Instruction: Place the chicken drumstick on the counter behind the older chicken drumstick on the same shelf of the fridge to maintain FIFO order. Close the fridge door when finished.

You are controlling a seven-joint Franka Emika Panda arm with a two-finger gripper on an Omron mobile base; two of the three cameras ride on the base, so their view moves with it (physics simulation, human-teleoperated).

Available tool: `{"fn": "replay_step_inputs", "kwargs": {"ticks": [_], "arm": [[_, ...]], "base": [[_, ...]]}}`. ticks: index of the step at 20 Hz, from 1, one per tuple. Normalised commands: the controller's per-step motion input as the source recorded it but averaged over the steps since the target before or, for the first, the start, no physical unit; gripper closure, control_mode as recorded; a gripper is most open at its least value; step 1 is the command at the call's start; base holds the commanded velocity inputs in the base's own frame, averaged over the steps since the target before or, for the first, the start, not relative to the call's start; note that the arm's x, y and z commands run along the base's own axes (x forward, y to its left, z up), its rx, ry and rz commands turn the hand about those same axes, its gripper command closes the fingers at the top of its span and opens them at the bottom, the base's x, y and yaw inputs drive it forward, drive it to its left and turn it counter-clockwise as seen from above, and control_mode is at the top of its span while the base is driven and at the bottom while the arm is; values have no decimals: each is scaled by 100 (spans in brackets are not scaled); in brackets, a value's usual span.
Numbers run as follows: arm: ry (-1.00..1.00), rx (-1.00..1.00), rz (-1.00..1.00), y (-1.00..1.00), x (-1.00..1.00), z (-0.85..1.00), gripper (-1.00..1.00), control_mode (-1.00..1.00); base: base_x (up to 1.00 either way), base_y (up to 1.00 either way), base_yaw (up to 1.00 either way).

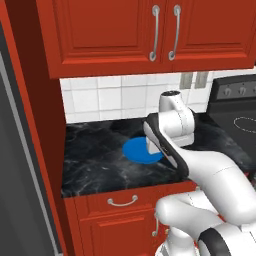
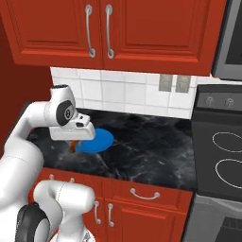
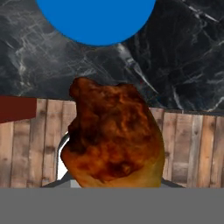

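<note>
My gripper is shut on the chicken drumstick, which hangs below the hand, just above the front part of the black marble counter. The hand view has the orange-brown drumstick close up, its darker meaty end uppermost, hiding my fingertips. Past it lie the counter and its front edge. In the left base view my own arm hides the hand. The grey fridge stands at the far left; its shelf and the older chicken drumstick are out of view.
A round blue plate lies on the counter just beyond the hand, also seen as the blue plate. A black stove adjoins the counter on the right. Red wall cabinets hang overhead. Wooden floor lies below the counter edge.
</note>
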Motion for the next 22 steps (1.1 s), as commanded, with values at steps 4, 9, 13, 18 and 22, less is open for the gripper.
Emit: {"fn": "replay_step_inputs", "kwargs": {"ticks": [4, 9, 13, 18, 22], "arm": [[0, 0, 0, 0, 0, 0, 100, 100], [0, 0, 0, 0, 0, 0, 100, 100], [0, 0, 0, 0, 0, 0, 100, 100], [0, 0, 0, 0, 0, 0, 100, 100], [0, 0, 0, 0, 0, 0, 100, 100]], "base": [[-61, -23, 20], [-50, -54, 30], [-47, -77, 35], [-43, -60, 45], [-45, -43, 58]]}}
